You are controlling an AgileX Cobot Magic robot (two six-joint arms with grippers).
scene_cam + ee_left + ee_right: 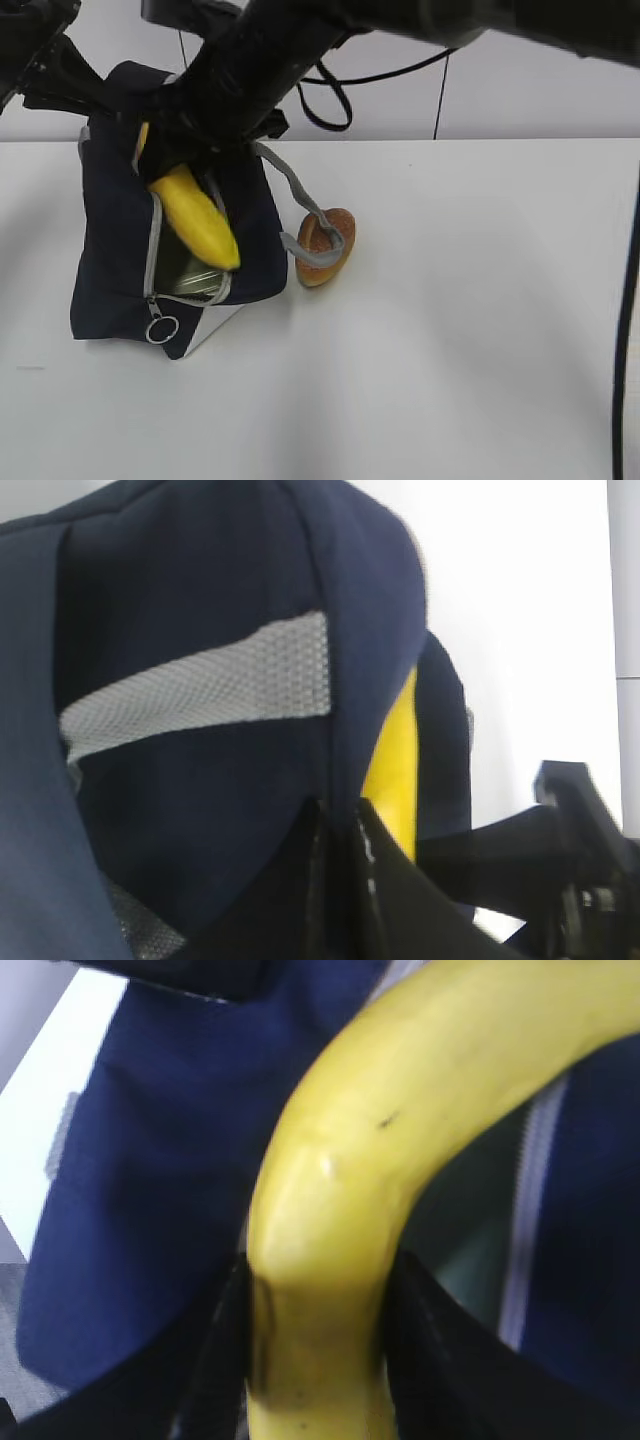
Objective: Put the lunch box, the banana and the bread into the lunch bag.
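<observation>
The navy lunch bag (110, 250) lies on the white table at the left with its zipped top gaping. My right gripper (315, 1290) is shut on the yellow banana (195, 220), whose lower end pokes into that opening. Inside shows a pale green-grey surface (185, 275); I cannot tell whether it is the lunch box or the lining. My left gripper (338, 815) is shut on the bag's navy fabric (200, 600) at its far edge, with the banana (395, 770) just behind. The bread (318, 268) rests on the table right of the bag.
A grey strap handle (290, 185) trails from the bag across the bread. The zipper's ring pull (162, 329) hangs at the bag's near corner. The white table (450, 350) stretches to the right. A black cable (625, 330) runs down the right edge.
</observation>
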